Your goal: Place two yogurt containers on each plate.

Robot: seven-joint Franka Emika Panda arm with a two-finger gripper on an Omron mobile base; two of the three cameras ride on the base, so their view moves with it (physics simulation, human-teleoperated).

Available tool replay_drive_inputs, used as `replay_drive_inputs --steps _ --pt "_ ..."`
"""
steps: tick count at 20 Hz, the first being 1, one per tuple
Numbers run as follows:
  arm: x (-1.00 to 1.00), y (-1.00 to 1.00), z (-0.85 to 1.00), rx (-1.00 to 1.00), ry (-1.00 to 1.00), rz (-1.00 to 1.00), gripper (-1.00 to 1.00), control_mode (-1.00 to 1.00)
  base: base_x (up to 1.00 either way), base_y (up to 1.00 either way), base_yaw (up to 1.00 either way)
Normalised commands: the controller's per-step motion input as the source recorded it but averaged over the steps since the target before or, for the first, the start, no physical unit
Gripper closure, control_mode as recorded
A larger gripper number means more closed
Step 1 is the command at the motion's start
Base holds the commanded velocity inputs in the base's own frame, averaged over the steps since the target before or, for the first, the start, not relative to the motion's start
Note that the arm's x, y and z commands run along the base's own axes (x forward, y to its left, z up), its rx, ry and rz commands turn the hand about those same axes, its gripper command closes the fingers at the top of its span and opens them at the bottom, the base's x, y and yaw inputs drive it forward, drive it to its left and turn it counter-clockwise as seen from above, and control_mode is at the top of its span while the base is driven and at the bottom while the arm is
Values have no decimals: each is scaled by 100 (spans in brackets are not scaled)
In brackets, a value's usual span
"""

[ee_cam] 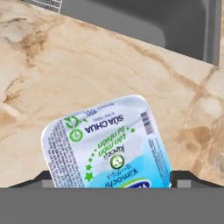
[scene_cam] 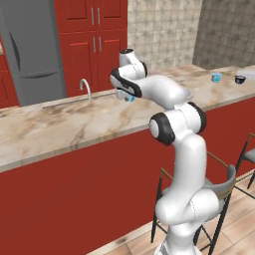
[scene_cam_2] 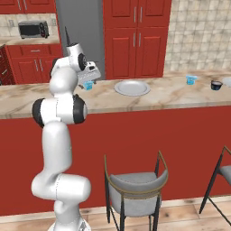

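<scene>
My gripper (scene_cam: 127, 95) (scene_cam_2: 89, 82) (ee_cam: 112, 180) is shut on a light-blue yogurt container (scene_cam: 131, 98) (scene_cam_2: 88, 85), held just above the marble counter near the sink. In the hand view its printed pale lid (ee_cam: 107, 140) sits between the two fingertips (ee_cam: 44, 177). A round pale plate (scene_cam_2: 131, 87) lies on the counter to the right of the gripper; in the left base view my arm hides most of the plate (scene_cam: 189, 92). A second yogurt container (scene_cam: 216, 77) (scene_cam_2: 191, 80) stands farther right. Another plate (scene_cam_2: 227, 81) (scene_cam: 248, 73) shows at the right edge.
A small dark yogurt container sits between the far yogurt and the edge plate. The sink (ee_cam: 144, 22) and its faucet (scene_cam: 85, 87) lie beyond the gripper. Stools (scene_cam_2: 135, 185) stand before the red counter front; a fridge (scene_cam: 30, 50) is behind.
</scene>
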Motion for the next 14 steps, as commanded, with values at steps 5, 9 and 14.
replay_drive_inputs --steps 5,9,14 --pt "0 0 -37 -4 0 1 100 -100 0 0 0" --pt "-32 0 49 0 -8 -3 100 -100 0 0 0" --pt "-76 -32 99 0 -8 -21 100 -100 0 0 0"
